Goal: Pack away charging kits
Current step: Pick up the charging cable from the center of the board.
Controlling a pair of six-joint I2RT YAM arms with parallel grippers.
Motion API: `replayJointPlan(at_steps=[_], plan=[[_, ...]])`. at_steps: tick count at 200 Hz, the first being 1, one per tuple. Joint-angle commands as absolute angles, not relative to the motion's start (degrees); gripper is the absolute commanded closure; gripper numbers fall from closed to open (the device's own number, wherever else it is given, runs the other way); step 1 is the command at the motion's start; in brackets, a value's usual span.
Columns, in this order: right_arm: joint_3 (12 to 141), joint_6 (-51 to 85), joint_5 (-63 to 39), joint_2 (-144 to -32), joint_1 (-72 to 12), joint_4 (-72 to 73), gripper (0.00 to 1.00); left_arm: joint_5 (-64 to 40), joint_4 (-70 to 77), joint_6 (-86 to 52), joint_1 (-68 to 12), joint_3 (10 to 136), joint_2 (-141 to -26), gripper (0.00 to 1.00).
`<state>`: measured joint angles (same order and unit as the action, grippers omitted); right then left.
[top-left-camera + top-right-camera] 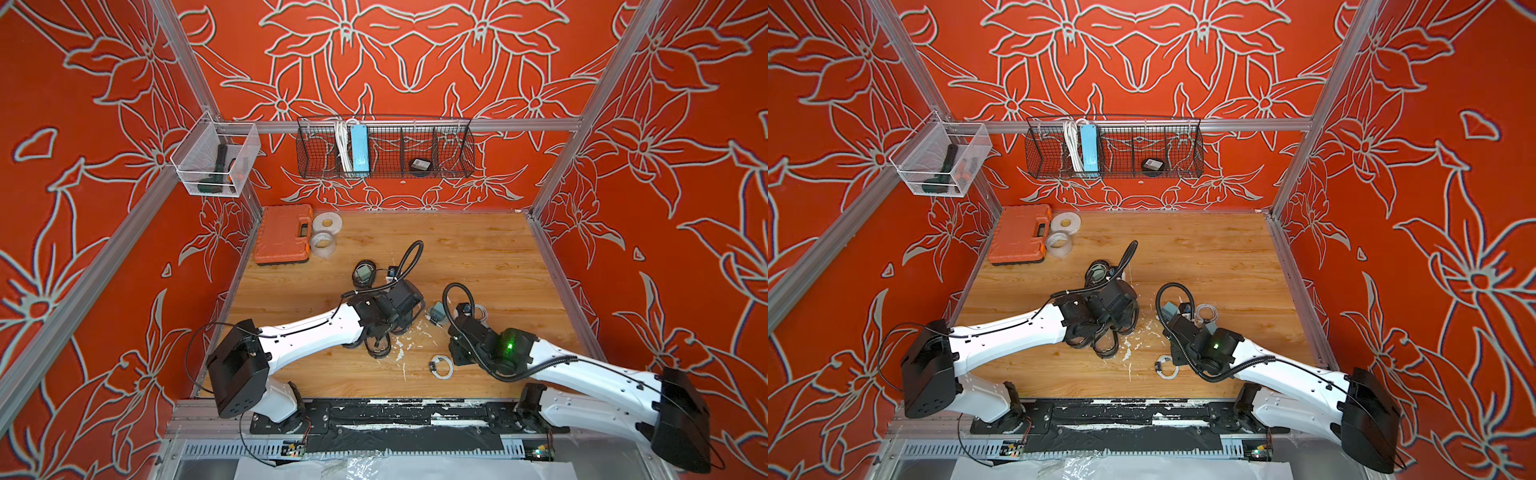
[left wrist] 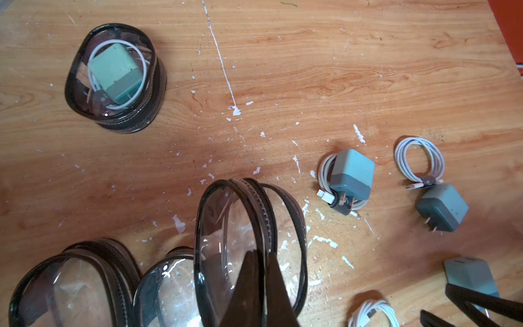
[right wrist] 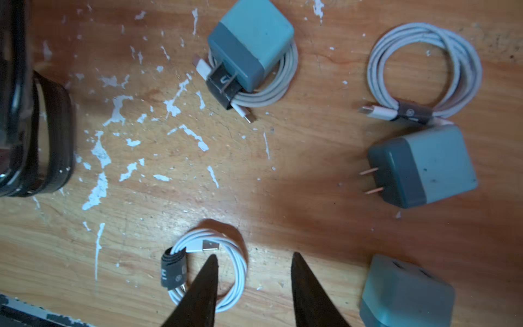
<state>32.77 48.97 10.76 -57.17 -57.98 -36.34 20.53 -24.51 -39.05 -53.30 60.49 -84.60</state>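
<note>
Right pincer (image 3: 252,256), spread, straddles the near coiled white cable (image 3: 239,269), seemingly to grab it, while left pincer (image 2: 259,254) pinches a clear oval case (image 2: 226,226) upright for loading.

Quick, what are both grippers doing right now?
Left gripper: shut on the upright clear case.
Right gripper: open, astride one side of the cable, holding nothing.

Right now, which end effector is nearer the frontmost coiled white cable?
Right end effector: straddling one side of the coiled white cable. Left end effector: farther, shut on a clear case.
</note>
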Motion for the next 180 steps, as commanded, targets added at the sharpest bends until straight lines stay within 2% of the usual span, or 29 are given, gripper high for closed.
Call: replayJointPlan(at_steps=[1,98,146,174,180], plan=[[30.43,49.74,11.23,-55.3,-59.8,-38.87,0.57,21.17,-22.72,-37.88,-53.09,59.86,-83.58,1.0],[28.87,50.66,9.3,-66.52,-66.07,-30.07,0.59,21.44,-20.35,-38.06,-52.73,57.0,-81.55,1.0],[27.86,52.63,13.96,-68.39,-66.05,-30.87,0.8,20.07,-18.06,-37.41,-52.65,55.0,-79.85,1.0],[26.91,53.5,14.72,-67.88,-66.09,-29.44,1.0,17.77,-15.19,-36.32,-52.6,53.22,-77.7,1.0],[27.1,53.46,14.86,-67.51,-66.08,-29.23,1.0,17.23,-14.41,-36.07,-52.56,52.73,-77.3,1.0]])
